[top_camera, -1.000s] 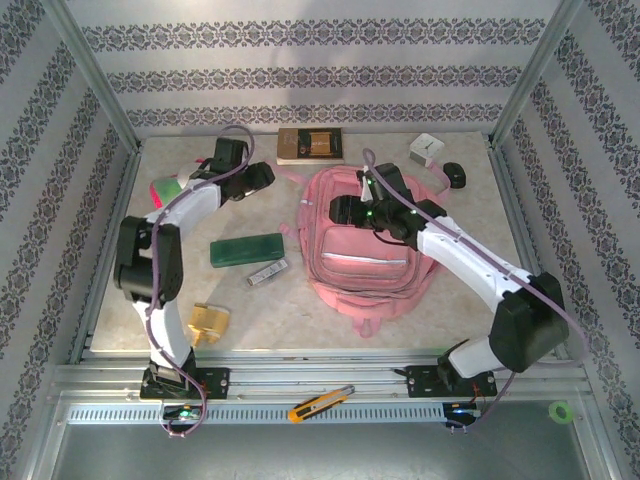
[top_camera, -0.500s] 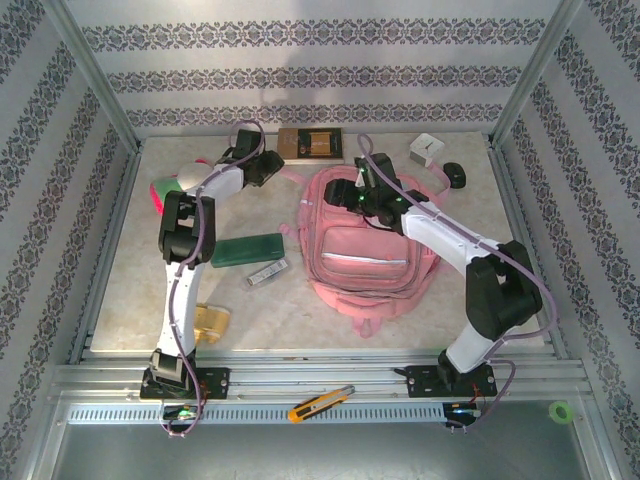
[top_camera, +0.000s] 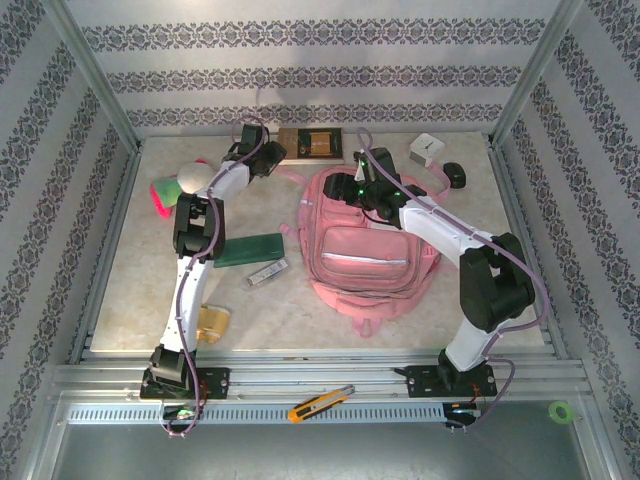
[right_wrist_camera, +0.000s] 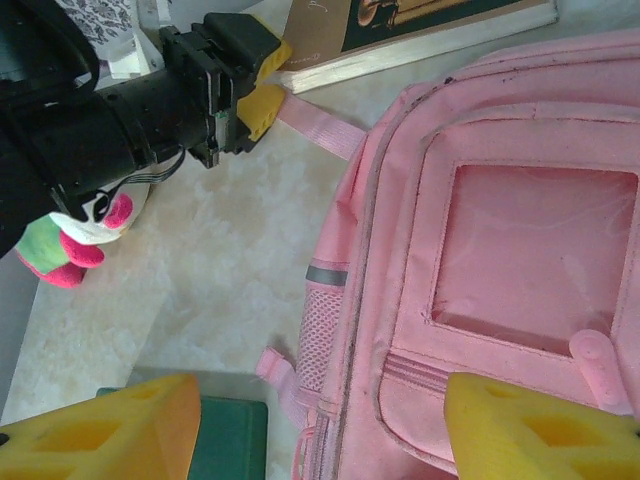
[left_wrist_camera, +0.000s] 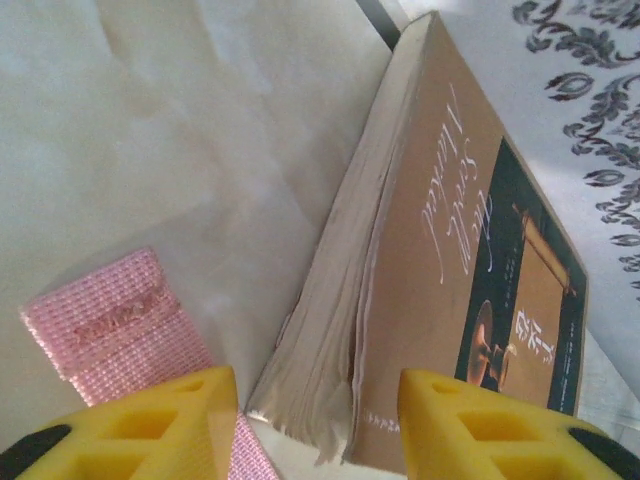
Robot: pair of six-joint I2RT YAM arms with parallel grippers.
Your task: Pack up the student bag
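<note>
Pink fabric student bag [top_camera: 365, 255] lies flat, pockets upward, right of the table's [top_camera: 130, 290] centre. It looks soft and floppy, probably light while unfilled, and would likely sag if lifted, so a strap [left_wrist_camera: 110, 320] or a zip edge seems the surest hold. Its pockets appear closed and their contents are hidden. Right gripper [right_wrist_camera: 320, 428] hovers over the bag's far end, fingers wide, holding nothing. Left gripper [left_wrist_camera: 318, 420] straddles the corner of a paperback book [left_wrist_camera: 440, 250], fingers apart, not gripping.
</note>
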